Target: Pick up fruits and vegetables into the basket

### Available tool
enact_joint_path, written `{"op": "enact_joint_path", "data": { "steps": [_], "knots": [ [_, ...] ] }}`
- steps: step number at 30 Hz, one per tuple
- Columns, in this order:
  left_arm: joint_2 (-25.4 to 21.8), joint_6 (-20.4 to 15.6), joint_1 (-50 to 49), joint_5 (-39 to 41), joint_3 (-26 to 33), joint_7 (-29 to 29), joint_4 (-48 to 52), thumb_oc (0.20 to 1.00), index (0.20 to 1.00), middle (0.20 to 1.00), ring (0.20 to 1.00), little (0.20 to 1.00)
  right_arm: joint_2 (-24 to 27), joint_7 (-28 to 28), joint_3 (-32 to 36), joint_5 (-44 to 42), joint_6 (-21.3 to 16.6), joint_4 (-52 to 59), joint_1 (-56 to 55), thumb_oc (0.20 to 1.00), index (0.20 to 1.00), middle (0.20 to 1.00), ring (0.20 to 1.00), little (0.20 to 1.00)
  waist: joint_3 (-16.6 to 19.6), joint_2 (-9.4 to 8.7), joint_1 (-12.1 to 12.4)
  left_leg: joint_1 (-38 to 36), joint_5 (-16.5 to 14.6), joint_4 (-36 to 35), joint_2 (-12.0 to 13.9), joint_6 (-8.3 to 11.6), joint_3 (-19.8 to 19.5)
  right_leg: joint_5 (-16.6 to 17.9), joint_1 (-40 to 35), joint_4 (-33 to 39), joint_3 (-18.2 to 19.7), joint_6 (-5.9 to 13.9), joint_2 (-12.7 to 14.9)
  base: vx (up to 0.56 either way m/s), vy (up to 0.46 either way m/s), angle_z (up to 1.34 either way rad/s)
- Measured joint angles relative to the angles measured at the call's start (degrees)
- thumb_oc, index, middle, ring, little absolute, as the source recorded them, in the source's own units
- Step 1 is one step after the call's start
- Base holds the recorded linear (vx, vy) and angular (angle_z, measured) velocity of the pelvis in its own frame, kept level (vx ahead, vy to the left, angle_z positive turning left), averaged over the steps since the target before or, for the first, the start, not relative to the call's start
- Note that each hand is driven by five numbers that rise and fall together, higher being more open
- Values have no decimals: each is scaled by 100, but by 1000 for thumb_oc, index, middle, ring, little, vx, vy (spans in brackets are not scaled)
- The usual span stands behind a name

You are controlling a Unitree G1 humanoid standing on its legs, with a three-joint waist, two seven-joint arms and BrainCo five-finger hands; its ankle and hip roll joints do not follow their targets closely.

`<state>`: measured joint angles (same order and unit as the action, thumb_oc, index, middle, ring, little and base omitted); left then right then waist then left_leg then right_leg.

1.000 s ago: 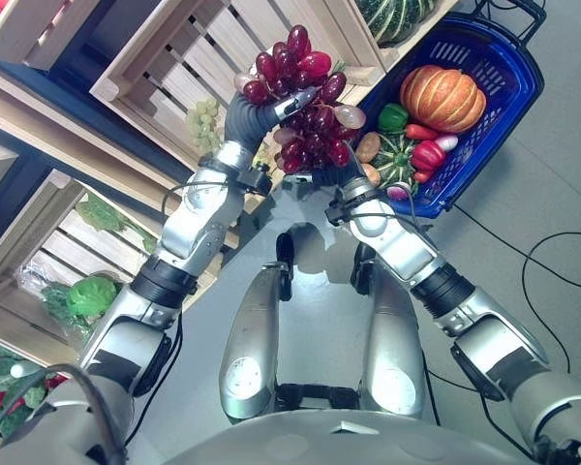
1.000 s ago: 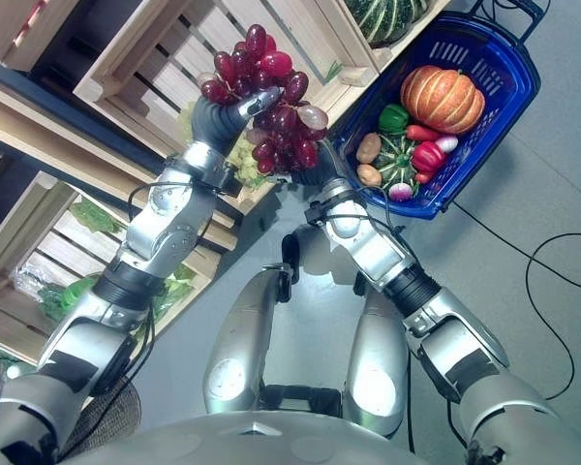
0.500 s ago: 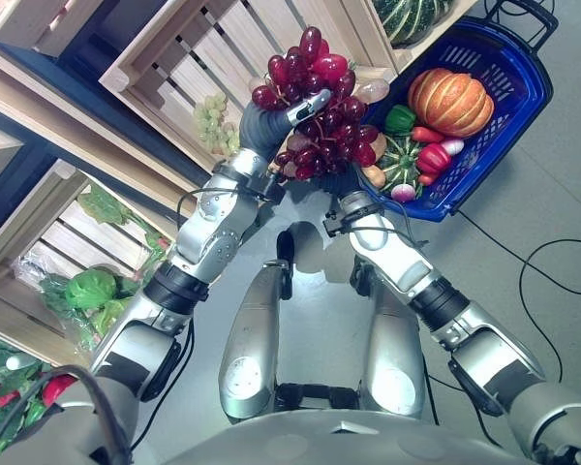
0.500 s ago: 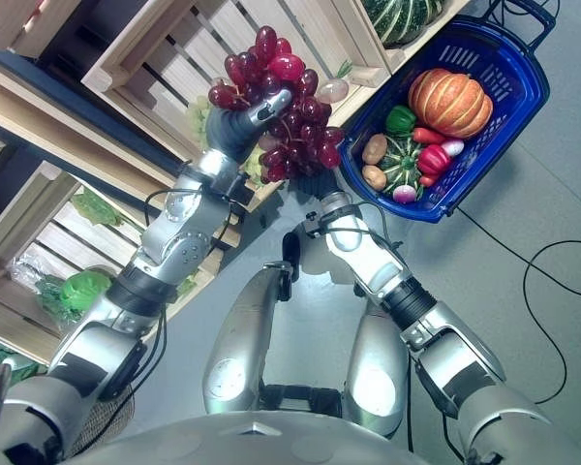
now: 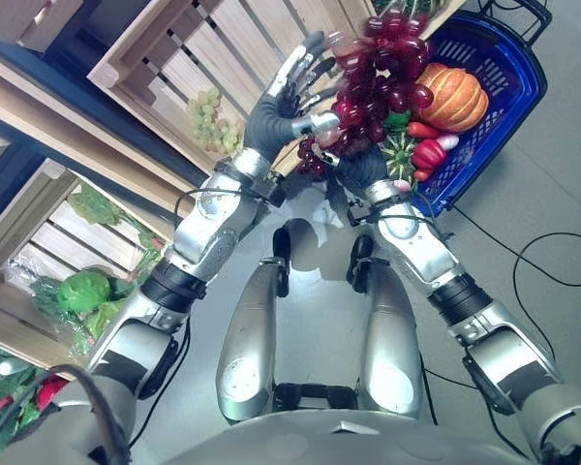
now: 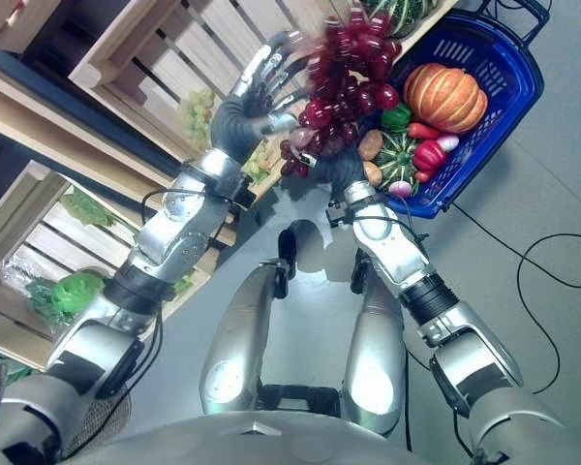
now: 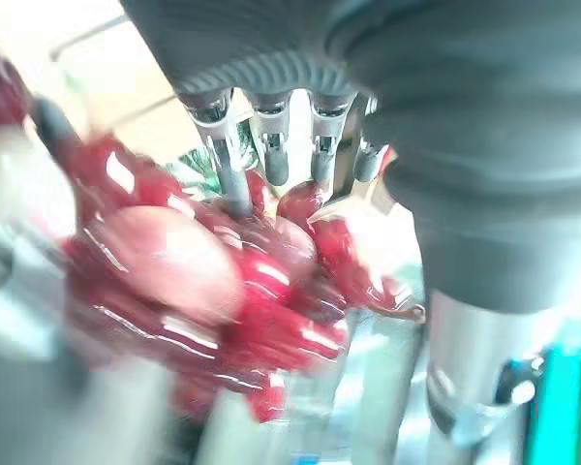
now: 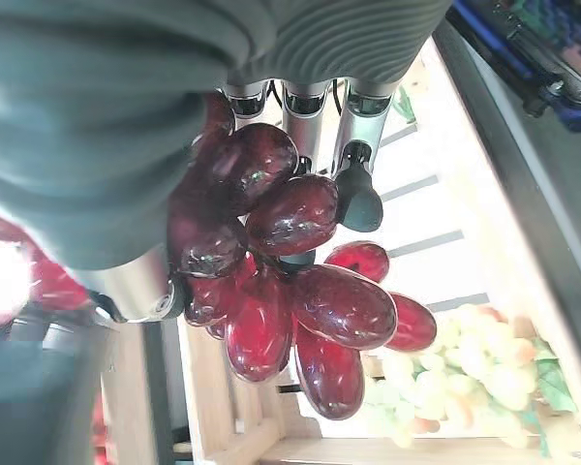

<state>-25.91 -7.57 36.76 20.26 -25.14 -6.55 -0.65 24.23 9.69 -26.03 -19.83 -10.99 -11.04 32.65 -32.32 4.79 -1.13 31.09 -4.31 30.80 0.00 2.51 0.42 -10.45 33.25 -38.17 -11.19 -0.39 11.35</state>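
Over the near-left rim of the basket (image 5: 523,107), the right hand (image 5: 360,167) clutches the grapes (image 5: 378,82) for dropping in, while the left hand (image 5: 279,108) spreads wide beside them.

- The grapes (image 5: 378,53) are smeared by motion in both eye views, and their top is cut off by the picture's edge
- The right robot hand (image 5: 360,167) sits under the bunch, so its fingers are hidden there; in its wrist view grapes cover the fingers only partly
- The basket (image 5: 508,68) is partly covered by the grapes; its handle is cut off at the top edge
- The striped squash (image 6: 407,12) in the crate is cropped by the top edge
- In the left wrist view the grapes blur into red smears
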Motion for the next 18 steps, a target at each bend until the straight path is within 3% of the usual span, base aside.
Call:
{"op": "enact_joint_path", "data": {
  "steps": [3,8,10,18],
  "knots": [
    [-474,-51,-1,-1201,386,-696,15,1000,1000,1000,1000,1000,211,-237,531,-219,-105,140,-117,200,200,200,200,200,-1,-1,-21,70,1,31,6,5,20,-8,99,-81,28,-8,6,24,-69,-3],
    [-825,-492,-137,-1782,1154,-1299,441,1000,1000,1000,1000,1000,472,-410,1253,-377,-186,193,-561,200,200,200,200,200,-1,-1,-16,136,0,87,6,-5,88,-30,191,-172,79,22,29,27,-43,-2],
    [-953,-649,-138,-1940,1219,-1552,457,1000,1000,1000,1000,1000,534,-452,1298,-378,-188,191,-626,200,200,200,200,200,-1,-1,-25,180,-28,103,2,-3,142,-66,288,-222,138,31,47,57,-39,-5],
    [-1299,-611,-182,-2732,1247,-2100,336,1000,1000,1000,1000,1000,1018,-931,1614,-987,-129,-59,-746,200,200,200,200,200,-4,-5,-70,662,-63,543,92,27,222,-203,790,-725,154,-85,89,27,-51,2]
  ]
}}
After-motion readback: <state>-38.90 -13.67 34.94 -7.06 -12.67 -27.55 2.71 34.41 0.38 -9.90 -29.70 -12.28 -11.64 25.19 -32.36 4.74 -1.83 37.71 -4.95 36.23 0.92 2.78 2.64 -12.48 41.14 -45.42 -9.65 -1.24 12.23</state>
